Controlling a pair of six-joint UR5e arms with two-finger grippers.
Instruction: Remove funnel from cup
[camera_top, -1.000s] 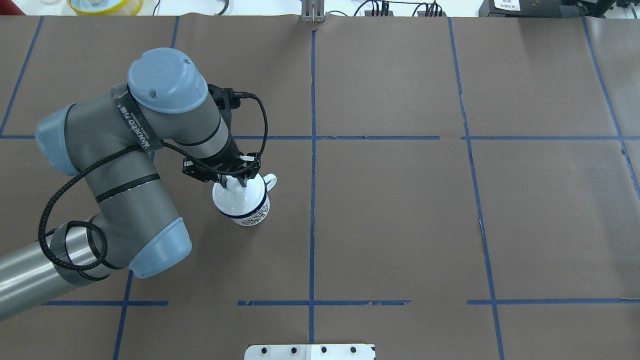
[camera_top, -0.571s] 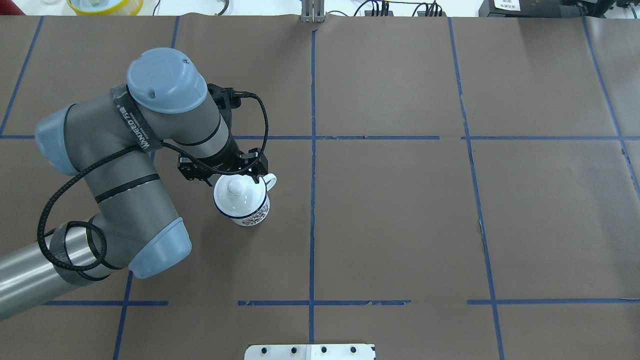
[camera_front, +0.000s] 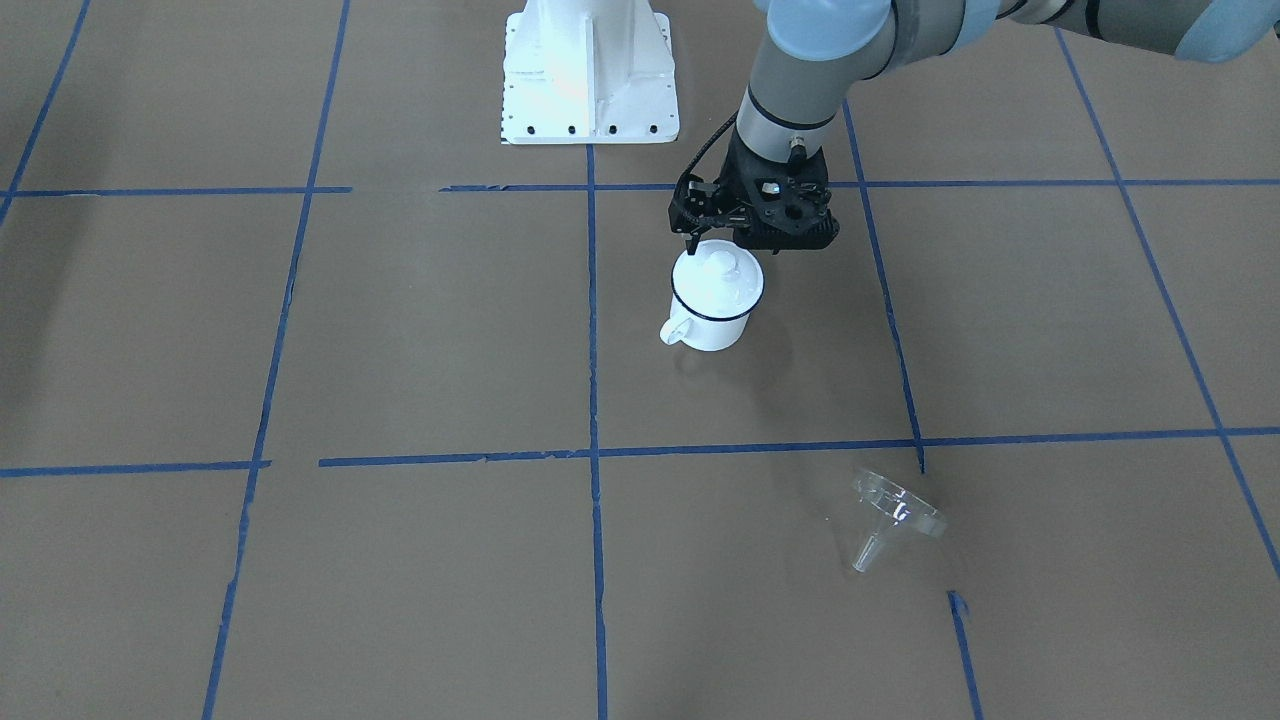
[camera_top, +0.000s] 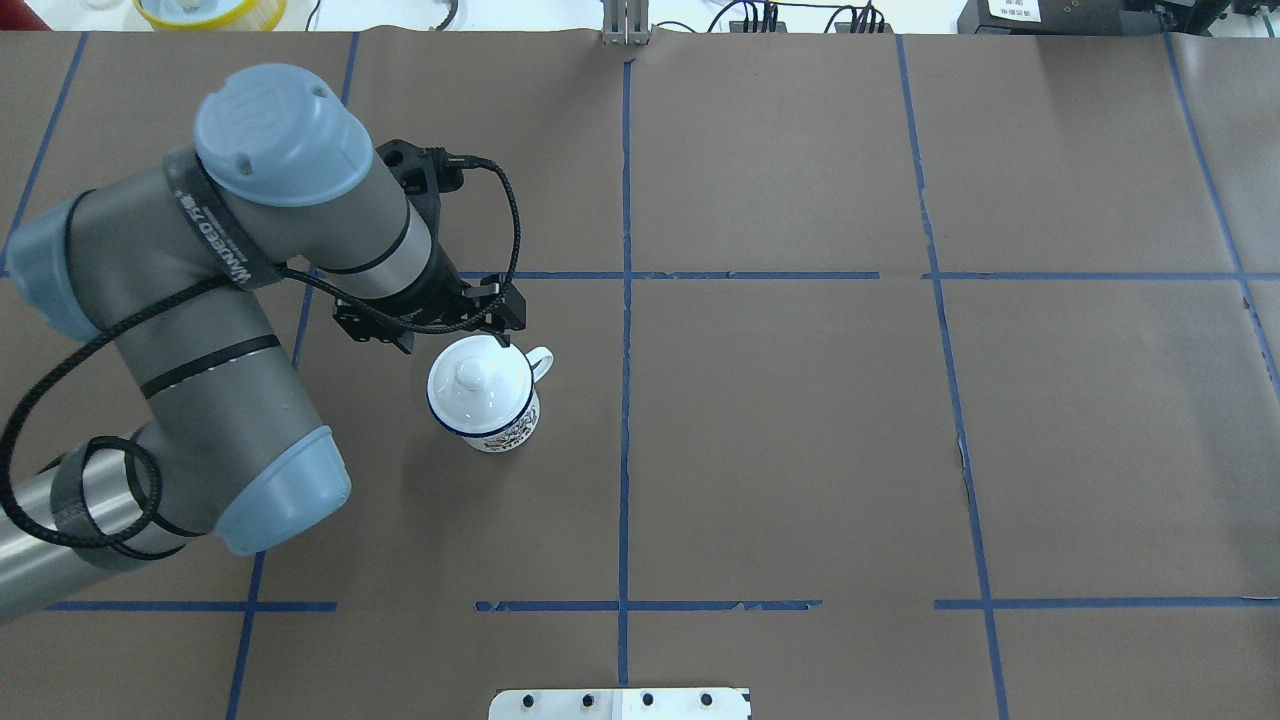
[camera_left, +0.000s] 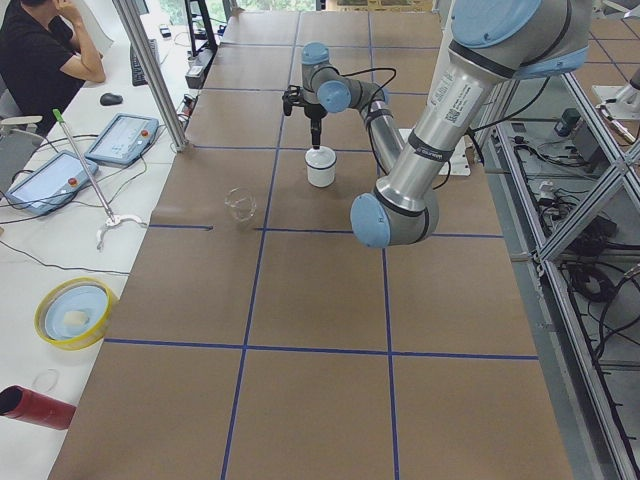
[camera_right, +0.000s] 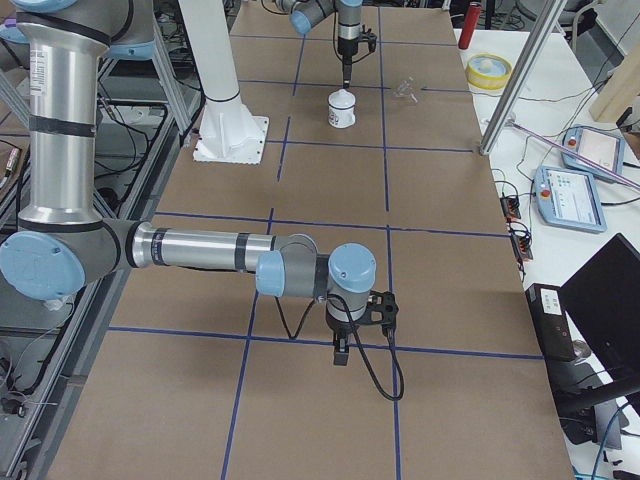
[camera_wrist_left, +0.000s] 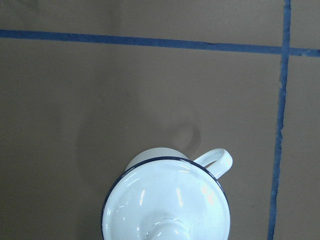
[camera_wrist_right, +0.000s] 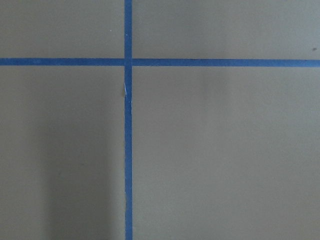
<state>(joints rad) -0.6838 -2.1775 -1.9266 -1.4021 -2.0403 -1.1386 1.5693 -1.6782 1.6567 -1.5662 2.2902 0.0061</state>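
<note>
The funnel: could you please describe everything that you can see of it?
The funnel is clear, colourless plastic by its look, with a wide conical bowl and a short narrow spout. It lies tipped on its side on the brown paper, well apart from the cup, and nothing else touches it.

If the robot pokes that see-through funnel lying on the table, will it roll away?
Probably in a curve, not straight: the funnel lies on its side, wide rim and thin spout. It looks like thin clear plastic, so likely light and quick to skid.
</note>
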